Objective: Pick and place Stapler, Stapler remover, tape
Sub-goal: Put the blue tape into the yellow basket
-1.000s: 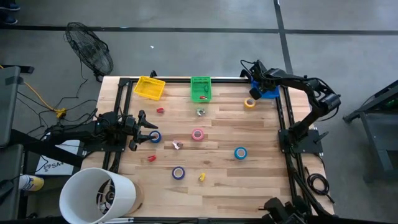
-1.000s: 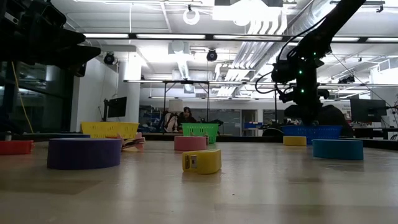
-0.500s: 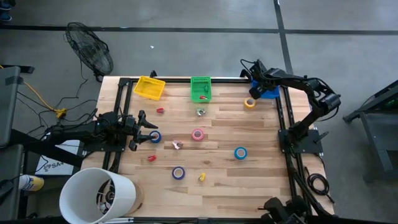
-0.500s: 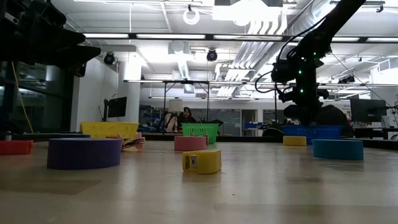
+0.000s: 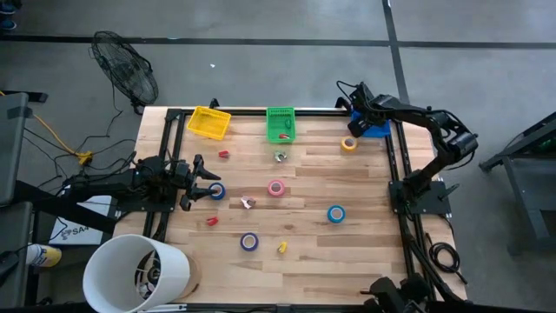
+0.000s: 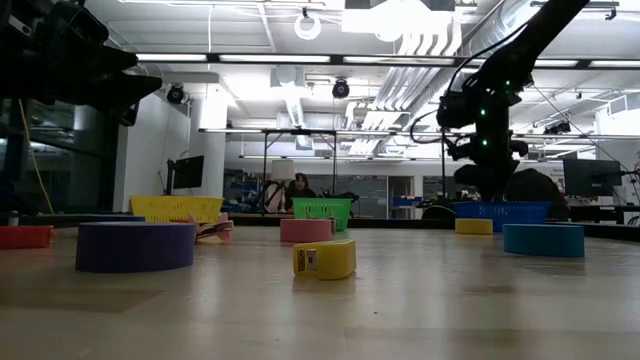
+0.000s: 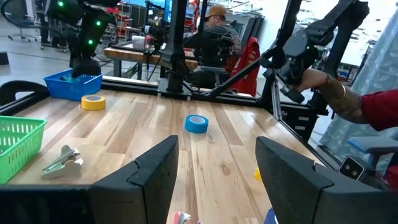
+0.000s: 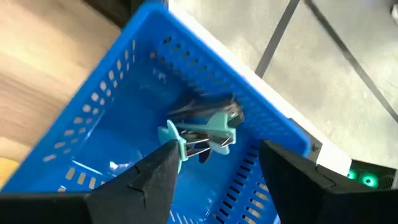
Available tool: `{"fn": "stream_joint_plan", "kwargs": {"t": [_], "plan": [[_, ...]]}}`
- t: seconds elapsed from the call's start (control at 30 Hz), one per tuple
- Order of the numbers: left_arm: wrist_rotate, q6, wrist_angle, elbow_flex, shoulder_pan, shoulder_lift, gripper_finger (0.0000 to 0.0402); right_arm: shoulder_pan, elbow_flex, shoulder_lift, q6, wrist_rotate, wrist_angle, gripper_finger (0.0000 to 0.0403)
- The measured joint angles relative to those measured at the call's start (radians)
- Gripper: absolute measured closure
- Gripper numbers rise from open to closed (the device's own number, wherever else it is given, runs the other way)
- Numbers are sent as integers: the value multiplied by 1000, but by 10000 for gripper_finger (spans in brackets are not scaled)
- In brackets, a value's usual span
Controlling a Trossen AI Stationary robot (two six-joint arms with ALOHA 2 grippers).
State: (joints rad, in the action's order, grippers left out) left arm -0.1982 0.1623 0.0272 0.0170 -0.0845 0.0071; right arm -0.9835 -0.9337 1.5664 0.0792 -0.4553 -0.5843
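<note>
Staple remover (image 8: 205, 132) in blue basket (image 8: 112, 137) — under right gripper (image 8: 214, 168).

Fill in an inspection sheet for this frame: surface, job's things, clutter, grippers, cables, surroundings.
Surface: wooden table.
Job's things: teal stapler remover lies in the blue basket; yellow tape roll beside it; pink tape roll mid-table.
Clutter: green basket, yellow basket.
Grippers: right gripper open over the blue basket, holding nothing; left gripper open at the table's left edge.
Cables: yellow cable on the floor.
Surroundings: fan; a person's hand.
</note>
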Motion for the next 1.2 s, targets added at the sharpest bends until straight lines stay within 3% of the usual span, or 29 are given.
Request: {"fn": "stream_joint_plan", "kwargs": {"t": [0.37, 0.57, 0.83, 0.97, 1.2], "plan": [[33, -28, 30, 0, 0, 0, 190, 38, 0, -178, -1, 19, -11, 187], [33, -27, 29, 0, 0, 0, 190, 108, 0, -280, -12, 175, -46, 187], [62, -27, 29, 0, 0, 0, 190, 297, 0, -367, 8, 370, -144, 187], [157, -29, 27, 0, 0, 0, 190, 407, 0, -378, 11, 409, -218, 187], [187, -21, -26, 0, 0, 0, 190, 603, 0, -378, -16, 429, -330, 187]]}}
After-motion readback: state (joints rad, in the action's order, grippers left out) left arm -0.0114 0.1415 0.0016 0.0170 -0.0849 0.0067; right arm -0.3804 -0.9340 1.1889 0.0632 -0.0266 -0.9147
